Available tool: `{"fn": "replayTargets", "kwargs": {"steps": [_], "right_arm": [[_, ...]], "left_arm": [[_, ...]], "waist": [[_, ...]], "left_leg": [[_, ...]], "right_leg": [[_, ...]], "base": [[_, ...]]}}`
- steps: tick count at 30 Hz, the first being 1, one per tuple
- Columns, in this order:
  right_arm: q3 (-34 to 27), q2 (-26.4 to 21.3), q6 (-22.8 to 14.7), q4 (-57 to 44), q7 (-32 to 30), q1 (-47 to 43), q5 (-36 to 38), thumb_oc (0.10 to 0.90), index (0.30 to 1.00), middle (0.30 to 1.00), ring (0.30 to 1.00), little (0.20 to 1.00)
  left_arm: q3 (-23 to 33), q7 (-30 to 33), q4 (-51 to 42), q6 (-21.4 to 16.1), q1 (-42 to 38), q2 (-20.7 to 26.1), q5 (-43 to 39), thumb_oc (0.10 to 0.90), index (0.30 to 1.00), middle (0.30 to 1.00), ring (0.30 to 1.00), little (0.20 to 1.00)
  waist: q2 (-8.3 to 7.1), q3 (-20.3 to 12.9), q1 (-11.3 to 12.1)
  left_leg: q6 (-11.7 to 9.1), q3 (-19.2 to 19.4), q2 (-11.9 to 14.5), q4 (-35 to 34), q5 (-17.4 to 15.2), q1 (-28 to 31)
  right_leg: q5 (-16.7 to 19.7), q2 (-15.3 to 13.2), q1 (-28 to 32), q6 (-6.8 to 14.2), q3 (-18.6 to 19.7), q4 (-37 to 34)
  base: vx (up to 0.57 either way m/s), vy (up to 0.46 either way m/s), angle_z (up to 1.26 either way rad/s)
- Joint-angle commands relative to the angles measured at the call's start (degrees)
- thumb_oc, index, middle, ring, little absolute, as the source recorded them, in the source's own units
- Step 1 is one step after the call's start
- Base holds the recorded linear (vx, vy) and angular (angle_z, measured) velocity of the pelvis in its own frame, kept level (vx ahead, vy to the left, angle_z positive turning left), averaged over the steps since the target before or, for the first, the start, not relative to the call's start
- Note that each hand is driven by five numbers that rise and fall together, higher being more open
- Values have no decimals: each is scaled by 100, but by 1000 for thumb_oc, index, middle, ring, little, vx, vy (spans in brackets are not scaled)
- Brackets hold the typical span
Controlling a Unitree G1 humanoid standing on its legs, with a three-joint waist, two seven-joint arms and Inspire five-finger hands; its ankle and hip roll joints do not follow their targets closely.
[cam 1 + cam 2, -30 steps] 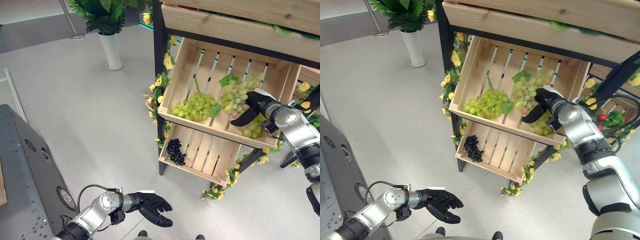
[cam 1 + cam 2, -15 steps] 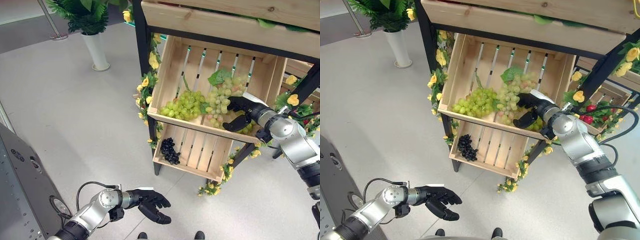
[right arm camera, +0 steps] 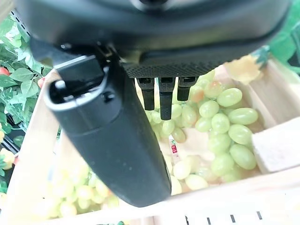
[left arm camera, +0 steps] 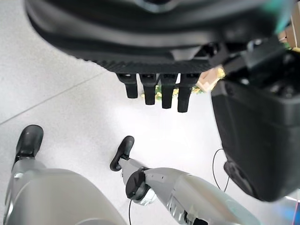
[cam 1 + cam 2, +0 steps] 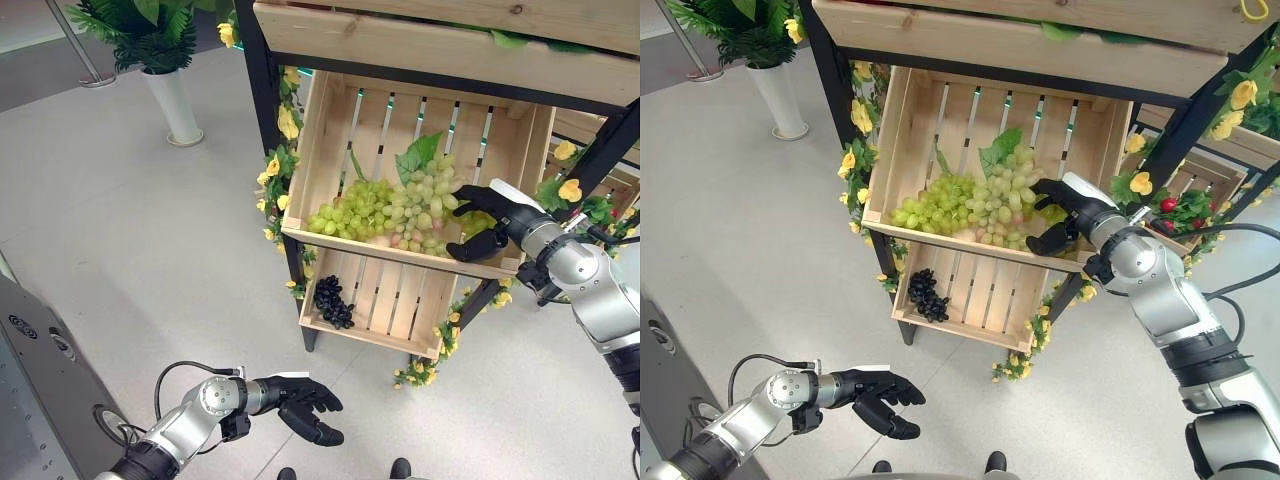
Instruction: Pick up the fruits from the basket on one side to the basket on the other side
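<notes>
Your right hand (image 5: 1065, 215) sits inside the upper crate (image 5: 902, 130), fingers spread and relaxed against the near side of the middle grape bunch (image 5: 1008, 195), not yet curled round anything. That bunch lies on the slats between a second green bunch (image 5: 932, 205) toward the crate's left corner and a third one (image 5: 478, 222) tucked behind your hand. Its long axis runs up the tilted slats, with the leaf (image 5: 1000, 148) and stem end uppermost and the tapered tip hanging toward the front lip. The likely trouble is that straight fingers only shove it sideways into the neighbouring bunch, or that you close on loose grapes and they tear off; a low grab near the tip could also let the cluster swing and spill over the lip. Aim for the stem end. Your left hand (image 5: 300, 405) hangs idle and loosely open above the floor (image 5: 150, 230). Dark grapes (image 5: 332, 300) rest in the lower crate (image 5: 395, 310).
</notes>
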Motion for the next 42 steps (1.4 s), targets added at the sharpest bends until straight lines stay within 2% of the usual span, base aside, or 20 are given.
{"fn": "replayTargets", "kwargs": {"steps": [1,7,9,11,14,17,18,19,22,23,25,27,28,29,31,33,37,39,42], "right_arm": [[-699,-610,-375,-285,-740,-326,350,800,900,900,900,900],[-1109,-181,-703,-908,-1113,109,1342,800,900,900,900,900],[-1213,-79,-868,-999,-1214,231,1409,800,900,900,900,900],[-1387,91,-1215,-1151,-1434,373,1382,800,900,900,900,900],[-1532,190,-1359,-1404,-1616,438,1319,800,900,900,900,900],[-1657,329,-1595,-1716,-1787,501,1575,800,900,900,900,900],[-1663,334,-1597,-1732,-1783,512,1600,800,900,900,900,900],[-1722,431,-1710,-1880,-1790,580,1961,800,900,900,900,900],[-1758,638,-2102,-2047,-1766,715,2235,800,900,900,900,900],[-1766,786,-2328,-2147,-1645,783,2731,800,900,900,900,900],[-1747,1012,-2456,-2195,-1510,879,3100,800,900,900,900,900],[-1655,1440,-2753,-2185,-1085,1102,3667,800,900,900,900,900],[-1630,1526,-2783,-2186,-1011,1147,3703,800,900,900,900,900],[-1520,1847,-2826,-2160,-702,1322,4003,800,900,900,900,900],[-1479,1982,-2820,-2137,-526,1411,4237,800,900,900,900,900],[-1207,2492,-2695,-1952,21,1770,4752,800,900,900,900,900],[-819,2873,-2418,-1658,652,2157,5189,800,900,900,900,900],[-724,2962,-2344,-1537,744,2230,5194,800,900,900,900,900],[-383,3151,-2122,-1012,1023,2480,5195,800,900,900,900,900]], "left_arm": [[186,93,-242,-225,-420,160,-78,800,900,900,900,900],[242,261,-195,-246,-356,78,-70,800,900,900,900,900],[239,292,-160,-270,-350,47,-57,800,900,900,900,900],[243,352,-172,-267,-339,7,-33,800,900,900,900,900],[232,426,-150,-301,-316,-9,-46,800,900,900,900,900],[202,552,-150,-294,-294,-68,-82,800,900,900,900,900],[199,556,-152,-290,-292,-71,-84,800,900,900,900,900],[193,626,-144,-290,-288,-114,-85,800,900,900,900,900],[188,702,-101,-346,-263,-174,-59,800,900,900,900,900],[187,738,-106,-363,-246,-199,-81,800,900,900,900,900],[215,738,-77,-405,-225,-228,-127,800,900,900,900,900],[265,775,-34,-464,-176,-316,-199,800,900,900,900,900],[268,806,-28,-474,-166,-334,-212,800,900,900,900,900],[317,904,-33,-512,-126,-397,-251,800,900,900,900,900],[362,915,-41,-525,-102,-414,-266,800,900,900,900,900],[492,1114,-99,-610,-17,-473,-307,800,900,900,900,900],[725,1359,-237,-846,153,-529,-656,800,900,900,900,900],[792,1403,-248,-900,190,-550,-753,800,900,900,900,900],[889,1419,-337,-896,313,-492,-341,800,900,900,900,900]], "waist": [[-90,-353,52],[-62,-343,32],[-52,-354,30],[-38,-350,26],[-24,-365,20],[-7,-371,4],[-3,-380,6],[1,-364,-1],[16,-370,0],[18,-366,9],[30,-384,20],[46,-408,36],[46,-405,40],[66,-405,64],[65,-403,70],[66,-393,115],[74,-354,195],[71,-337,218],[85,-283,274]], "left_leg": [[235,266,-271,16,-433,2],[263,287,-283,16,-409,-39],[264,290,-282,16,-460,-17],[279,292,-301,16,-438,-34],[282,302,-308,16,-488,-14],[297,340,-314,16,-462,-39],[293,336,-312,16,-501,-22],[300,343,-318,16,-460,-52],[303,334,-325,16,-503,-46],[310,328,-335,16,-464,-73],[307,324,-336,16,-508,-57],[310,325,-345,16,-504,-77],[315,324,-349,16,-464,-101],[314,315,-357,16,-499,-90],[318,305,-367,16,-504,-86],[357,280,-441,16,-507,-89],[439,241,-550,16,-508,-108],[466,231,-587,16,-504,-113],[565,191,-700,16,-500,-135]], "right_leg": [[-337,-126,285,225,355,42],[-311,-142,226,213,363,58],[-345,-143,249,226,358,52],[-314,-152,225,225,353,62],[-351,-161,239,252,357,66],[-334,-174,194,246,374,89],[-366,-172,213,257,377,83],[-337,-177,173,247,379,103],[-359,-182,178,258,387,92],[-328,-189,154,248,380,98],[-361,-190,180,259,371,87],[-354,-201,177,260,360,68],[-322,-205,154,248,356,71],[-343,-216,174,263,337,60],[-343,-223,185,266,327,53],[-323,-257,167,288,322,50],[-307,-344,122,329,291,131],[-307,-385,94,351,266,196],[-227,-559,-67,413,173,585]], "base": [[0,0,0],[-13,27,-3],[15,34,-4],[-12,33,-2],[0,0,0],[-10,11,-1],[-43,31,-4],[-16,22,-4],[-6,8,-1],[-27,32,-1],[3,23,0],[4,55,0],[21,71,0],[-6,76,1],[6,73,0],[0,129,0],[-5,135,-1],[-13,164,0],[-5,193,2]]}}
